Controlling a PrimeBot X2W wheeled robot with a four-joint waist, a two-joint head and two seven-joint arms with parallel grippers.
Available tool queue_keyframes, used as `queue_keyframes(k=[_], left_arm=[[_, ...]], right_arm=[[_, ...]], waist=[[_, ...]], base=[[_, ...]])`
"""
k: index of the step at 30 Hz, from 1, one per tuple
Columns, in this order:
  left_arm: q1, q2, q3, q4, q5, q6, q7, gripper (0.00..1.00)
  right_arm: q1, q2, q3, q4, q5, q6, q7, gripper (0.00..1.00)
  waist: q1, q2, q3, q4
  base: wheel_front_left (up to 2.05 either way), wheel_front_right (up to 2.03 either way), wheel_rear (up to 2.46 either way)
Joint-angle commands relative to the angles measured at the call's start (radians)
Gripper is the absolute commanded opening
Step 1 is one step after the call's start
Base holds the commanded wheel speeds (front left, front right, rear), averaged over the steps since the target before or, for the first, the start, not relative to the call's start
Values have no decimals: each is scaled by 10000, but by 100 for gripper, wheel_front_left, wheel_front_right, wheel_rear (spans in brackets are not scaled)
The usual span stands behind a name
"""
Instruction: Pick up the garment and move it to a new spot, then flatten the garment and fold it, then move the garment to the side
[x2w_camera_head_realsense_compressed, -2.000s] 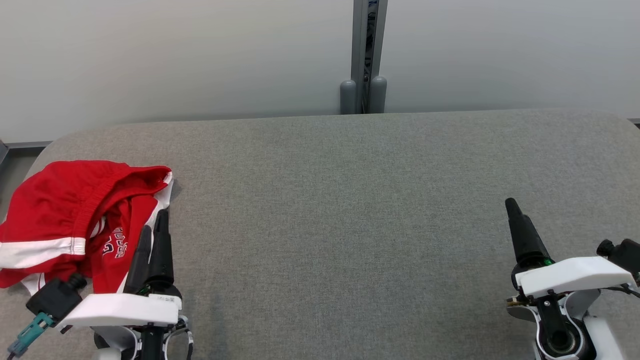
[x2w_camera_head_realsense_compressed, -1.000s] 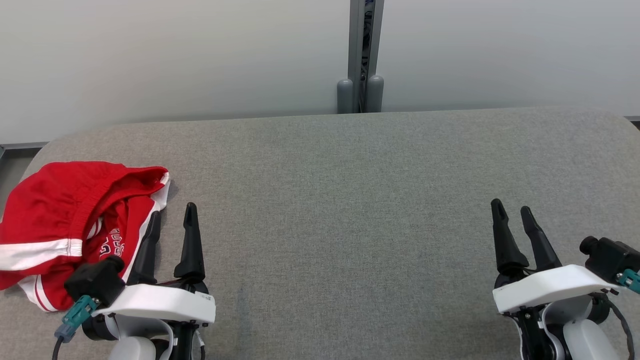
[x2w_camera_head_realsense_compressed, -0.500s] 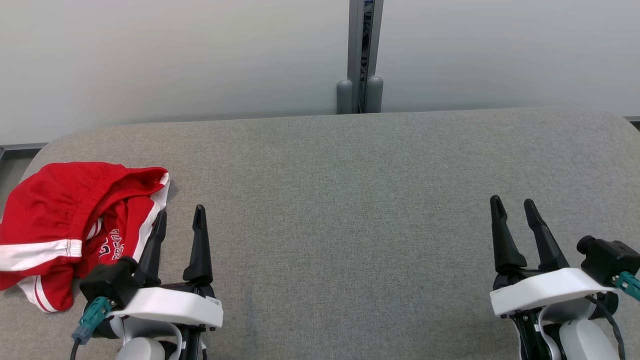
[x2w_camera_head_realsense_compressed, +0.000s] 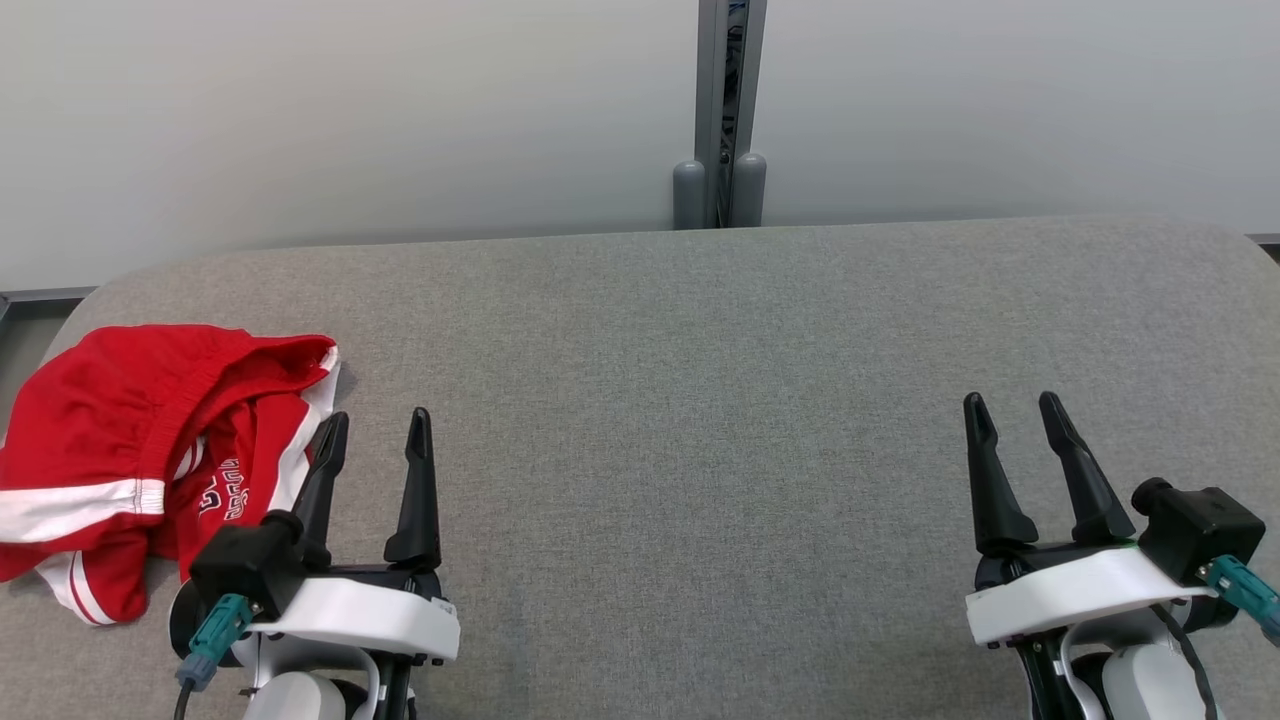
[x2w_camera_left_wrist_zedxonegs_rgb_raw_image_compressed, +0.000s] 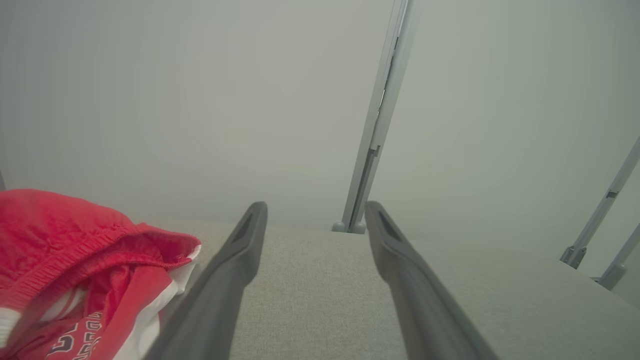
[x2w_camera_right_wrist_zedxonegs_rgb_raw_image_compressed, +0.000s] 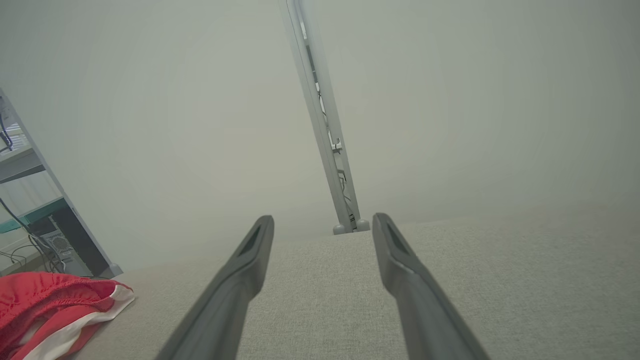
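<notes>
Crumpled red-and-white garment (x2w_camera_head_realsense_compressed: 130, 440) lies on grey fabric table (x2w_camera_head_realsense_compressed: 700, 400), far left. Left gripper (x2w_camera_head_realsense_compressed: 380, 425) just right of it; right gripper (x2w_camera_head_realsense_compressed: 1010, 402) well apart, front right. Grey metal post (x2w_camera_head_realsense_compressed: 728, 100) behind table.

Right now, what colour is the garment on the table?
The garment is red with white stripes and some lettering; the head view shows it best.

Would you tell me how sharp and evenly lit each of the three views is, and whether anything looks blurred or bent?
Head view: crisp, soft even light, faint shadow beside the red shorts on the grey fabric surface. Left wrist view: hazy and washed out, the left claw blurring toward the bottom edge. Right wrist view: same haze, the wall post slanted.
</notes>
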Motion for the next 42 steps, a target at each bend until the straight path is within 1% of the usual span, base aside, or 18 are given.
queue_keyframes(k=[1,8,28,42], left_arm=[[-221,51,-11,-33,225,-10,-98,100],[-242,54,-20,-57,493,22,-194,100],[-336,69,-142,-22,1718,168,-484,100],[-409,68,-114,122,1473,82,-481,100]], right_arm=[[66,-101,31,-138,-266,56,-136,100],[154,-108,44,-241,-597,61,-290,100],[257,-129,196,-522,-1955,69,-723,100],[211,-128,137,-483,-1942,68,-712,100]], waist=[[0,0,-1,5],[0,0,20,18],[0,0,206,-25],[0,0,318,11]], base=[[0,0,0],[0,0,0],[0,0,0],[0,0,0]])
